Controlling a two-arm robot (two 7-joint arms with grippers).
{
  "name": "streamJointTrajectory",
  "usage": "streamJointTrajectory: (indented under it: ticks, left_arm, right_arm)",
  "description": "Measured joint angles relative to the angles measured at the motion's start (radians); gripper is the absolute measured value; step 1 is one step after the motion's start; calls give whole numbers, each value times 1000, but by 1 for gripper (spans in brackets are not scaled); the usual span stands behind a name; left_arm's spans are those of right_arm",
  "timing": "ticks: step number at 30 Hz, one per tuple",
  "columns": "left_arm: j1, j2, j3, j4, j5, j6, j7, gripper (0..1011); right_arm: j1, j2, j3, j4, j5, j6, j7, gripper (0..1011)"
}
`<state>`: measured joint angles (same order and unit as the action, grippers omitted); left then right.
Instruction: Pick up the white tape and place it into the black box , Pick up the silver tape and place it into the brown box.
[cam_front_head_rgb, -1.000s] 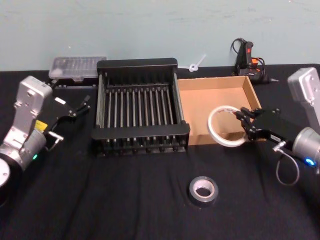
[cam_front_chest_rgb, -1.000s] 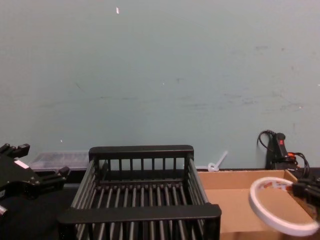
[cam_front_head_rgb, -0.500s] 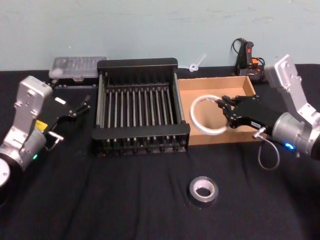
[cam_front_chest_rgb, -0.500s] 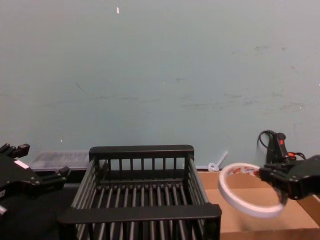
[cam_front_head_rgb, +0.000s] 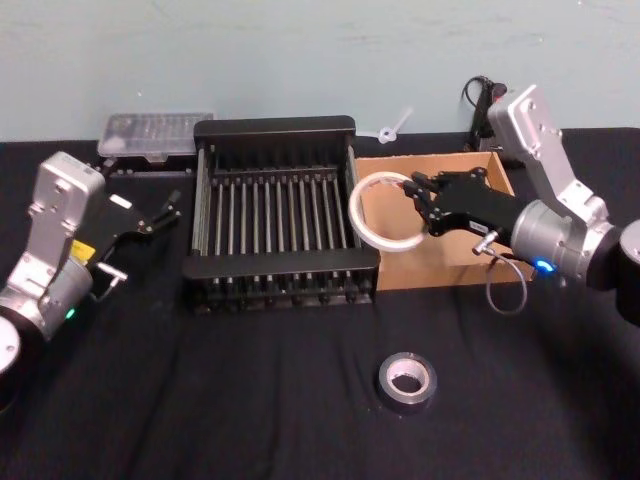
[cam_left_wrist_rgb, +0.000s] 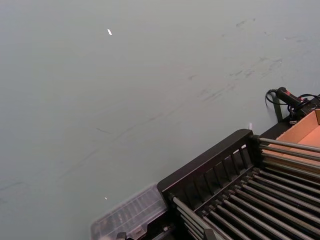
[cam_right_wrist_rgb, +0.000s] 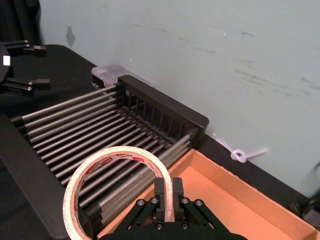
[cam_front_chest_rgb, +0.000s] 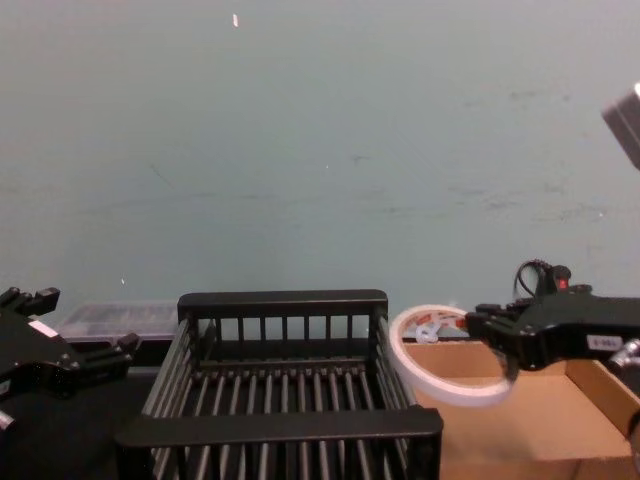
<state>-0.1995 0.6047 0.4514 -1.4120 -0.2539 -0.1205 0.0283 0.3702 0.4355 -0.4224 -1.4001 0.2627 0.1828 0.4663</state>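
Note:
My right gripper (cam_front_head_rgb: 416, 197) is shut on the white tape (cam_front_head_rgb: 354, 215), a wide whitish ring with red print on its core (cam_right_wrist_rgb: 115, 152). The ring hangs tilted in the air over the seam between the black box (cam_front_head_rgb: 275, 128) and the brown box (cam_front_head_rgb: 440, 268); in the chest view the tape (cam_front_chest_rgb: 445, 393) overlaps the crate's right rim (cam_front_chest_rgb: 280, 425). The silver tape (cam_front_head_rgb: 407, 381) lies flat on the black cloth in front of the boxes. My left gripper (cam_front_head_rgb: 160, 214) rests open to the left of the crate, holding nothing.
A clear plastic case (cam_front_head_rgb: 155, 135) sits behind the crate's left corner. A black and orange tool with a cable (cam_front_head_rgb: 490, 108) and a white zip tie (cam_front_head_rgb: 390, 128) lie behind the brown box. Black cloth covers the table.
My right gripper has carried the white tape leftward and away from me, from the brown box's front right part to the black box's right rim. The left arm has stayed still.

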Motion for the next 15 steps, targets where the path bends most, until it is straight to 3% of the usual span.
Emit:
streamJointTrajectory:
  ticks: [15]
  left_arm:
    - [0, 0, 0, 0, 0, 0, 0, 1001]
  right_arm:
    - [91, -62, -65, 83, -26, -17, 35, 96]
